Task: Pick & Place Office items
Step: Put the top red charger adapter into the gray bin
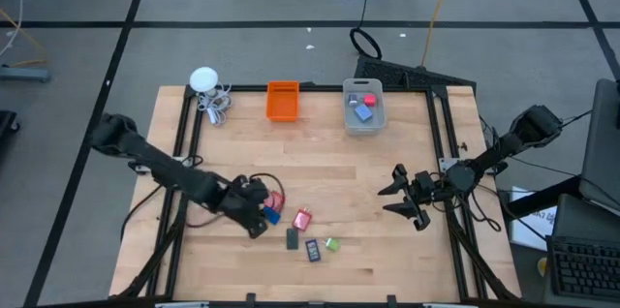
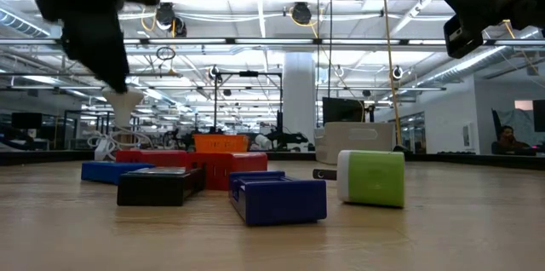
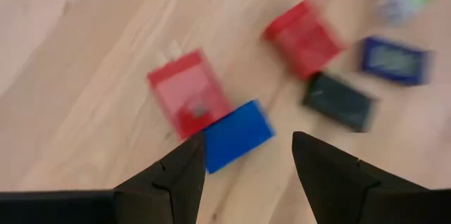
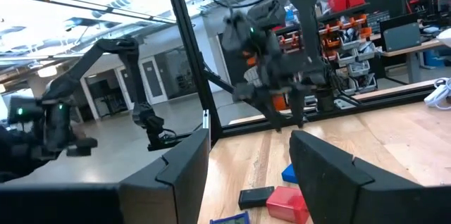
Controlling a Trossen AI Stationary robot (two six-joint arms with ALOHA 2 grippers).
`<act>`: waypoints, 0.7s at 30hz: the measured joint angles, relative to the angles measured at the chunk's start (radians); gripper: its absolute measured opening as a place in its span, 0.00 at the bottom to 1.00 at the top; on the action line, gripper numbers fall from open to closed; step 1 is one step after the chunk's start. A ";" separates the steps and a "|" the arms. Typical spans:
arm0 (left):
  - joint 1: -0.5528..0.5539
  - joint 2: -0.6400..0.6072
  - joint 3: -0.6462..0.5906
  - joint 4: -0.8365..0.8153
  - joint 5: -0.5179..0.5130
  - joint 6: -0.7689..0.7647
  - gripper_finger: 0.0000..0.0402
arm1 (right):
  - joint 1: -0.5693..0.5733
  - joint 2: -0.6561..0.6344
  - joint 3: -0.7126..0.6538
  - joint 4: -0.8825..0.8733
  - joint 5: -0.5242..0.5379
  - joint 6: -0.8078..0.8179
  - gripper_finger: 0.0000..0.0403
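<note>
Small office items lie near the table's near edge: a red block (image 1: 275, 200), a blue block (image 1: 272, 217), a pink-red block (image 1: 302, 219), a dark rectangle (image 1: 293, 239), a dark blue piece (image 1: 314, 250) and a green bit (image 1: 332, 244). My left gripper (image 1: 258, 213) hovers open just above the blue block (image 3: 238, 134) and red block (image 3: 189, 91). My right gripper (image 1: 399, 196) waits open at the table's right side, raised above the wood. Blue and red pieces (image 1: 364, 108) rest in the clear grey bin (image 1: 362, 124).
An orange bin (image 1: 282, 101) and the clear grey bin stand at the far edge. A white round gadget with coiled cable (image 1: 207, 88) lies at the far left corner. Bare wood stretches across the table's middle, between the bins and the items.
</note>
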 joint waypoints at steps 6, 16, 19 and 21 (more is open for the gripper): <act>0.064 0.145 0.004 -0.017 0.090 -0.048 0.53 | 0.000 0.000 0.000 0.000 0.000 0.000 0.46; 0.131 0.220 0.004 0.072 0.123 0.015 0.53 | 0.000 0.000 0.000 0.000 0.000 0.000 0.46; 0.142 0.220 0.004 0.121 0.118 0.061 0.53 | 0.000 0.000 0.000 0.000 0.000 0.000 0.46; 0.153 0.220 0.004 0.148 0.125 0.091 0.53 | 0.000 0.000 0.000 0.000 0.000 0.000 0.46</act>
